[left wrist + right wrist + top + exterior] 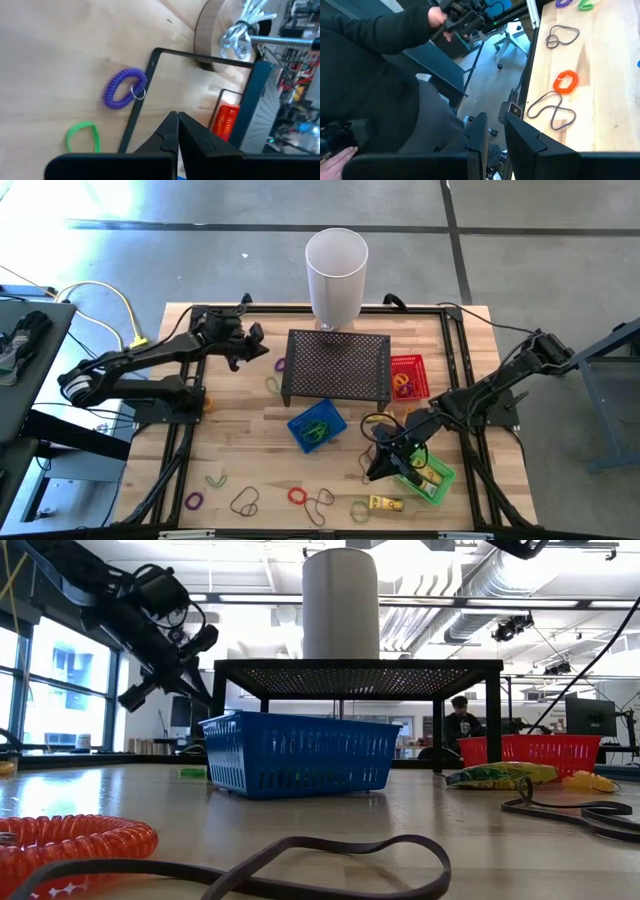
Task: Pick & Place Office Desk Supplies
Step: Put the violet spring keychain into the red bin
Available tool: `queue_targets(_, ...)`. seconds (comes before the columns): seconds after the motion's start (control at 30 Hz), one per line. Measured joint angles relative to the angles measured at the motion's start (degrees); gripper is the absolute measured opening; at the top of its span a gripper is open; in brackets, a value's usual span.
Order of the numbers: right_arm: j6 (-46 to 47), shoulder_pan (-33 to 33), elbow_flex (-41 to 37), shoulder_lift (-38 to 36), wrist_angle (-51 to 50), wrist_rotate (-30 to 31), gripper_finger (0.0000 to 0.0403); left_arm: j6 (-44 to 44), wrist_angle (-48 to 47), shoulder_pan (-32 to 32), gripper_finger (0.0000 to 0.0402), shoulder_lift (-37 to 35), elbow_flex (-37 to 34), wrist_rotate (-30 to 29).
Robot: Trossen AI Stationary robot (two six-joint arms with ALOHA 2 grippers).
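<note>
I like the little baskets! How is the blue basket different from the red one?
The blue basket sits in front of the black mesh stand, turned at an angle; the red basket sits beside the stand, lined up with it. Blue holds green loops; red holds an orange one. Both are small slotted plastic baskets on the wooden table.

Lab: exposed ducts [440, 600], monitors [590, 717]

Your high view looks straight down on the whole table [250, 470]. Your low view sits at tabletop height, in front of the blue basket [305, 752], which both share. Each wrist view looks past its own tool.
</note>
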Motion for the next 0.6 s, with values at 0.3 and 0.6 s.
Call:
queue_targets(0.3,3.1,2.8,0.0,0.0,-0.1,3.7,0.0052,22.4,0.1,-0.1,0.0059,2.5,0.0,-4.6)
queue_targets(0.6,5.6,2.7,0.0,0.0,-0.4,4.1,0.0052,37.1,0.4,-3.5,0.0142,2.9,0.1,-10.6)
